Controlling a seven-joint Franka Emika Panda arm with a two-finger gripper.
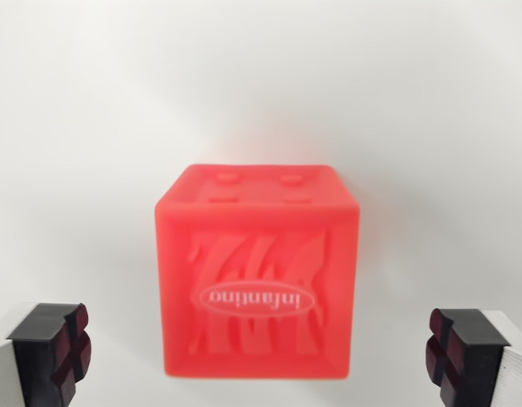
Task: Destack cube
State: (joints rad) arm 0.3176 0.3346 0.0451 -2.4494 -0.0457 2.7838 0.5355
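A red soft cube (257,271) fills the middle of the wrist view, with raised studs on its top face and an oval "infantino" logo on the face toward the camera. It rests on a white surface. My gripper (261,356) is open, its two black fingertips (51,348) at the lower corners of the view, one on each side of the cube and well apart from it. Nothing is held. Any cube underneath is hidden from this angle.
A plain white surface (91,127) surrounds the cube on all sides; a faint red reflection shows around the cube.
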